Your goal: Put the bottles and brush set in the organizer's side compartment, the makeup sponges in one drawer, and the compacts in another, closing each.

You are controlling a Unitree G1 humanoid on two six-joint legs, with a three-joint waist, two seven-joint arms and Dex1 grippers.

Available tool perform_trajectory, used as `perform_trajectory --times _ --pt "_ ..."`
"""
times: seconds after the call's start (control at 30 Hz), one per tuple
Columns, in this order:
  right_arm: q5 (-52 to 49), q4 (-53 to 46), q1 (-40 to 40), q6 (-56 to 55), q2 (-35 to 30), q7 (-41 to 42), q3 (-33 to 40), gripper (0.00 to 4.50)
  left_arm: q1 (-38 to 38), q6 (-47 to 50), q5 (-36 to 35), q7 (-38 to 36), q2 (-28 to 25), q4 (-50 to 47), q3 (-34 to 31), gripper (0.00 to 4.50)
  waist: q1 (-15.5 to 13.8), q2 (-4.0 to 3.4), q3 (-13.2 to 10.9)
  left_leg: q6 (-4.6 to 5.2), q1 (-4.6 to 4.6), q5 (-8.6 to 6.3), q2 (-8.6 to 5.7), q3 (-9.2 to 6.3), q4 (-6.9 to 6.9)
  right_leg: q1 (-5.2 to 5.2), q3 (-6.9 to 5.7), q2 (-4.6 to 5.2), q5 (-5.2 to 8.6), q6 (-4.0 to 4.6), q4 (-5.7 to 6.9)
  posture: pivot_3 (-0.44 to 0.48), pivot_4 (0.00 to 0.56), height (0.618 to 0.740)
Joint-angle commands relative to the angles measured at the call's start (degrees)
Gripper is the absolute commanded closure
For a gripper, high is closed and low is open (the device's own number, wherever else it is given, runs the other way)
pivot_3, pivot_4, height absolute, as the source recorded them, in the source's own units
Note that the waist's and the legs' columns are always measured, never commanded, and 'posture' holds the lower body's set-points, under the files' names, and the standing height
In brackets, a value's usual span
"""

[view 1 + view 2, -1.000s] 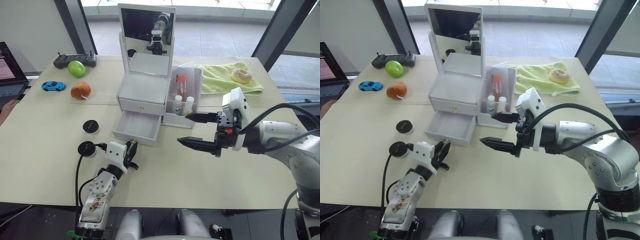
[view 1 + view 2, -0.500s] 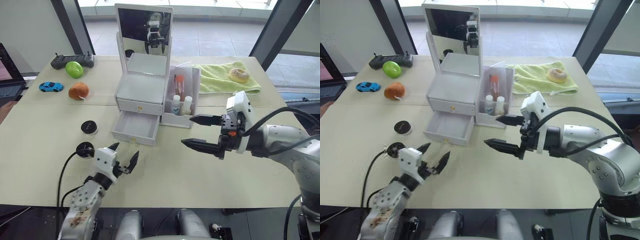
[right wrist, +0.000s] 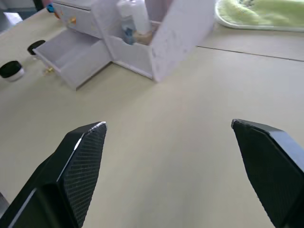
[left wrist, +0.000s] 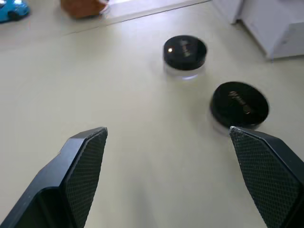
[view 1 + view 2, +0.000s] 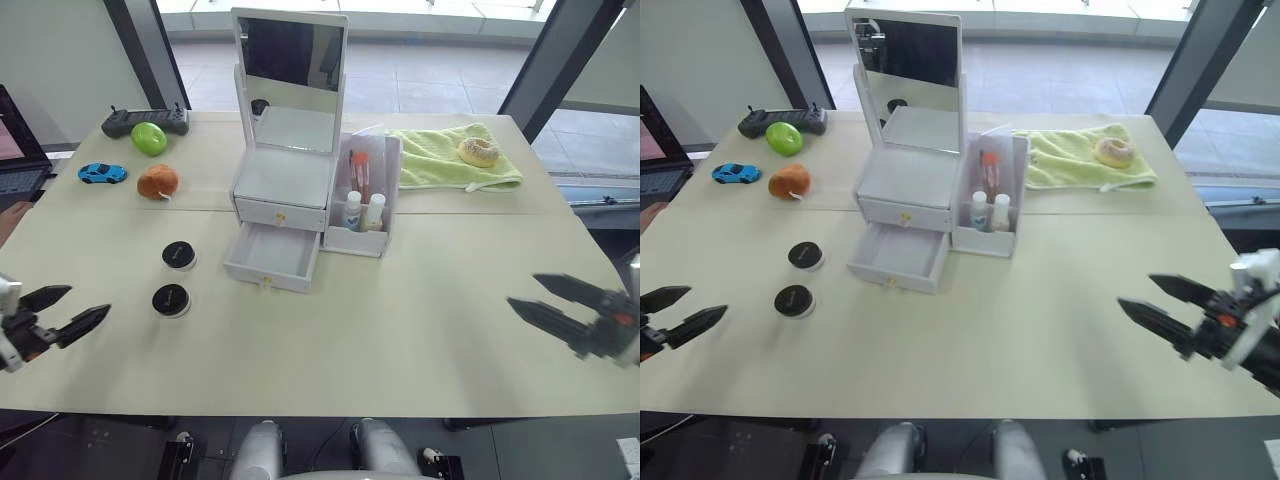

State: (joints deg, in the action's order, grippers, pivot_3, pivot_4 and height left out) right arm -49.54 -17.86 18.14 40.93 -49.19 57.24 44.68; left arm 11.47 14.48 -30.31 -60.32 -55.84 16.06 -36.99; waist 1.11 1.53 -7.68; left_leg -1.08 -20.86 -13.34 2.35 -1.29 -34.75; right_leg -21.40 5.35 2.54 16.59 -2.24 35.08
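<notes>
The white organizer [image 5: 281, 178] stands mid-table with its mirror [image 5: 290, 55] upright. Its lower drawer [image 5: 272, 256] is pulled out and looks empty; the upper one is shut. In the side compartment [image 5: 392, 160] stand the brush set [image 5: 359, 172] and two bottles [image 5: 352, 210] [image 5: 374, 211]. Two black-lidded compacts [image 5: 179, 255] [image 5: 171, 299] lie on the table left of the drawer, and the left wrist view shows them too [image 4: 185, 51] [image 4: 240, 104]. My left gripper [image 5: 89, 300] is open at the table's left edge, clear of the compacts. At the right edge my right gripper [image 5: 522, 290] is open and empty. The makeup sponges are out of view.
A green towel [image 5: 440, 160] with a donut [image 5: 479, 150] lies back right. At the back left are a remote [image 5: 145, 120], a green fruit [image 5: 150, 138], a blue toy car [image 5: 104, 173] and an orange object [image 5: 159, 181]. A laptop [image 5: 15, 160] sits at the left edge.
Both arms have drawn back from the middle to the table's left and right edges. The left gripper has opened wide beside the near compact.
</notes>
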Motion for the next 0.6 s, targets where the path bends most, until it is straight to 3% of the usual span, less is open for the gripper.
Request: perform_trajectory --times 0.03,0.2,0.33,0.6 --pt "-0.07 4.43 3.56 -2.81 0.16 4.1 9.52 0.0 -2.77 -3.43 1.43 -1.62 -4.09 8.93 -3.55 0.07 -0.04 0.03 0.0 0.0 -0.01 0.0 0.08 0.02 0.03 -0.02 -0.02 -0.04 0.0 0.0 -0.01 0.0 0.15 0.74" --pt "0.41 8.1 6.53 -4.02 0.73 5.66 13.6 0.0 -5.59 -4.73 2.62 -1.85 -5.96 11.41 -3.51 0.07 -0.05 0.01 -0.03 -0.02 0.03 -0.01 0.4 0.19 0.12 -0.1 -0.05 -0.06 0.0 0.03 0.0 0.0 0.15 0.74" --pt "0.31 7.44 5.74 -4.43 2.1 4.38 12.38 0.0 -6.66 -3.44 2.54 -1.84 -5.5 9.28 -2.67 0.07 0.01 0.04 -0.02 -0.07 -0.15 -0.04 0.53 0.42 0.26 0.02 0.03 -0.02 -0.02 0.07 0.06 0.0 0.15 0.74" --pt "-4.68 -6.88 2.57 0.72 1.24 0.26 3.79 0.0 -7.0 -2.47 2.36 0.16 -0.63 2.69 -0.13 0.07 0.19 -0.24 0.14 -0.02 -0.14 -0.01 0.5 0.76 0.35 0.03 0.13 -0.04 -0.05 0.07 0.14 0.0 0.15 0.74"
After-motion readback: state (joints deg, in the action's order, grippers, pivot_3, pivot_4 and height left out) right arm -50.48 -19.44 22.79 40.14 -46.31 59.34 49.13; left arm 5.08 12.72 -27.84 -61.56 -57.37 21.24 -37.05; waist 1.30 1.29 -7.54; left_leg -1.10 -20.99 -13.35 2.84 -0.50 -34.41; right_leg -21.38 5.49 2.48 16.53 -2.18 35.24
